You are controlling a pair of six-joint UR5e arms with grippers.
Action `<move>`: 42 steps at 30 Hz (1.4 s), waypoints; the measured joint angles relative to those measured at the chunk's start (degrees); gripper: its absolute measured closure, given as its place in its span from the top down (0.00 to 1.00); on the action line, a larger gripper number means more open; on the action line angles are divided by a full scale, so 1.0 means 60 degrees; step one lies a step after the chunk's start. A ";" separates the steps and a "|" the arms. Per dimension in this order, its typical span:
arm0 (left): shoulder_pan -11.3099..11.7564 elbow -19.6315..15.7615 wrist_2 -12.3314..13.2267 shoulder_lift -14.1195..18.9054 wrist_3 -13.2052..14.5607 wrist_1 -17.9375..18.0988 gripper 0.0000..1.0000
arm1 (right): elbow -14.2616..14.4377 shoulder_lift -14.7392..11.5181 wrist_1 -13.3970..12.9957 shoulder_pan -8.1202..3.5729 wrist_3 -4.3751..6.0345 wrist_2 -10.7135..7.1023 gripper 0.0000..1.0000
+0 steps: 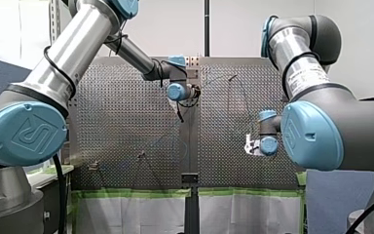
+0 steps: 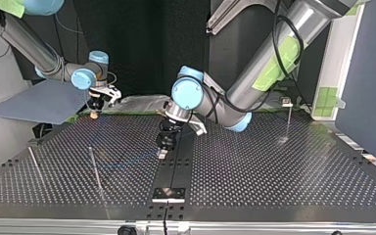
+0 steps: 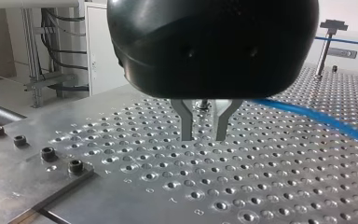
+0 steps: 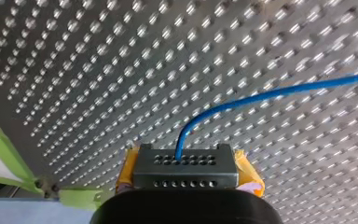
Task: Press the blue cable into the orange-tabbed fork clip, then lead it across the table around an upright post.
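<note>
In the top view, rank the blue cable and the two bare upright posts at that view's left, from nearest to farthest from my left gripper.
Measured from the left gripper in the top view:
1. the blue cable, lying on the table just to the gripper's left in that view.
2. the inner post, further left, past the cable.
3. the outer post, furthest, near the table's left edge in that view.

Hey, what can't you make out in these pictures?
End of the thin blue cable: right wrist view, hidden behind the perforated grey metal block.
Cable's onward run: cut off by left wrist view's edge.
</note>
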 joint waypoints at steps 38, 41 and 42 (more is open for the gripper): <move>-0.0208 0.0831 -0.0159 -0.0808 -0.0126 -0.0527 0.31 | -0.1116 0.3079 -0.2276 -0.1322 0.0669 -0.0058 0.00; -0.0206 0.0834 -0.0192 -0.0809 -0.0120 -0.0527 0.31 | -0.1164 0.3313 -0.2279 -0.1364 0.0675 -0.0057 0.00; -0.0205 0.0838 -0.0202 -0.0808 -0.0119 -0.0527 0.31 | -0.1169 0.3385 -0.2279 -0.1370 0.0676 -0.0057 0.00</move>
